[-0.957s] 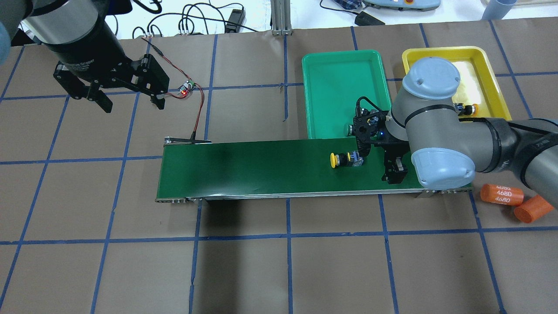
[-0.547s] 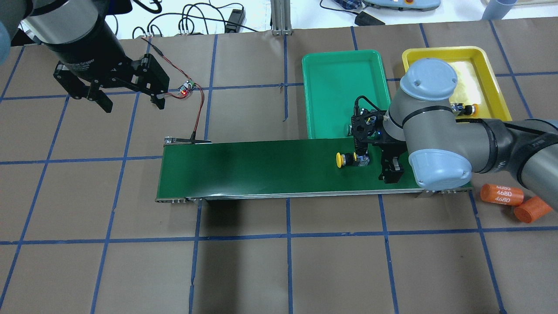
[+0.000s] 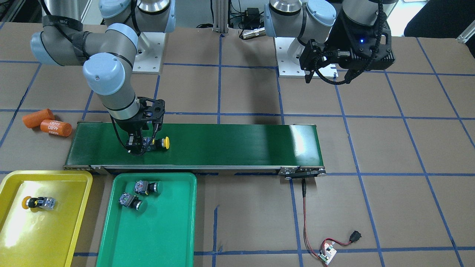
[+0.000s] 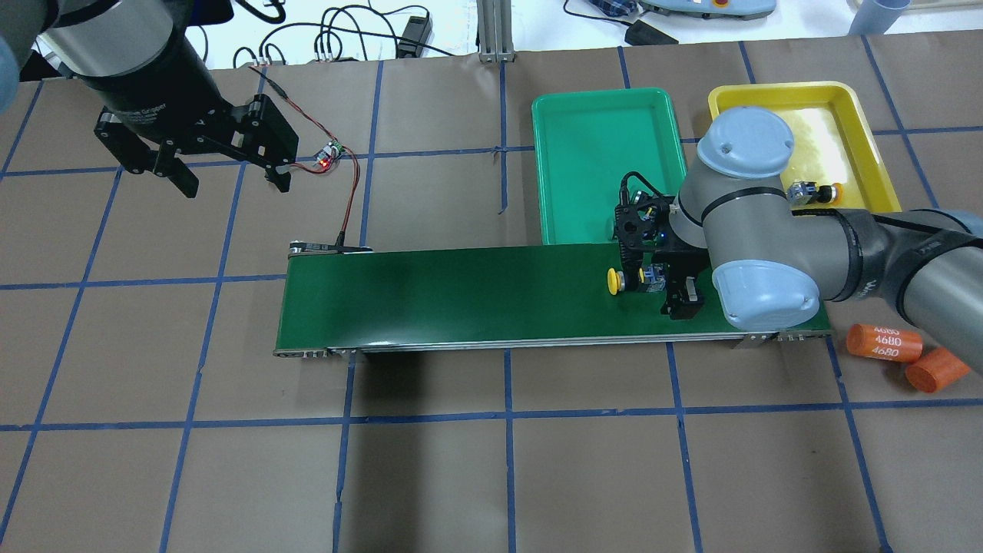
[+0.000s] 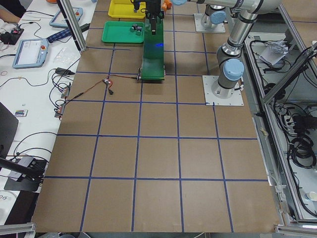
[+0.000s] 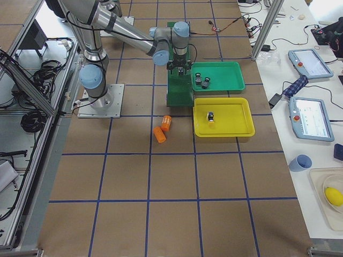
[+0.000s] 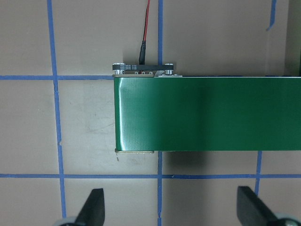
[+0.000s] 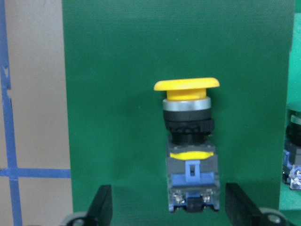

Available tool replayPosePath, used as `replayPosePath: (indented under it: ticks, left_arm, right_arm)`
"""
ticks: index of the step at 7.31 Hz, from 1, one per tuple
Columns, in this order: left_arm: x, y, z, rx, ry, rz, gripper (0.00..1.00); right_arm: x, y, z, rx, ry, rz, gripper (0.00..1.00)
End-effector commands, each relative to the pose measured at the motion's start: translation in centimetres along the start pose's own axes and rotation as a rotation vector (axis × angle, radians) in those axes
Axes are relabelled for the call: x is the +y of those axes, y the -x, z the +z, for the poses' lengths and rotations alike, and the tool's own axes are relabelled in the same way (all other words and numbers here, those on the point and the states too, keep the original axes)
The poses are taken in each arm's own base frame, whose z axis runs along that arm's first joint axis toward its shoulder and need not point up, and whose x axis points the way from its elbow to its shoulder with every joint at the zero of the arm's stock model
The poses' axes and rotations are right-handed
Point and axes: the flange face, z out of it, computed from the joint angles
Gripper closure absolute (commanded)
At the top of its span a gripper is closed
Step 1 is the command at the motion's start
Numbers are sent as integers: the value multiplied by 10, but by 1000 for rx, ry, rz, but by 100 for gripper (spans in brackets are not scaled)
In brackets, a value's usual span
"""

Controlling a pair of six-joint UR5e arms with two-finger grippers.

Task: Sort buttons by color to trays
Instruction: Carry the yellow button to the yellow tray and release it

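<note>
The yellow button (image 8: 190, 155) has ridden the belt (image 8: 117, 70) into the right tool (image 8: 170, 207), which is spread wide around it. It looks light, hard and slick-capped; I'd pinch the squared base.

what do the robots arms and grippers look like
The left arm and right arm are grey tubes with pale blue joint caps. The left gripper and right gripper are black, with two jaws each. White lettering marks the left one's body. Black cables loop at both wrists; a black strap wraps the right arm.
</note>
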Motion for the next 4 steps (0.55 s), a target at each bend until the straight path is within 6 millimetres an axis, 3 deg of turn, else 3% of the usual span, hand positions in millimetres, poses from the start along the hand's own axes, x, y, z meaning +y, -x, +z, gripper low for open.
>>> replayPosePath:
  ticks: [1,2,3,4]
  left_arm:
    - [0,0,1,-1,3,0,0]
    - [0,0,1,1,1,0,0]
    - [0,0,2,-1,3,0,0]
    - [0,0,2,-1,3,2,0]
  right_arm:
    - [1,-2,0,1,10,-9,63]
    - [2,-3,-1,4,17,-13,89]
    - [2,-4,-2,6,18,-13,100]
    - [9,-8,-5,18,20,3,100]
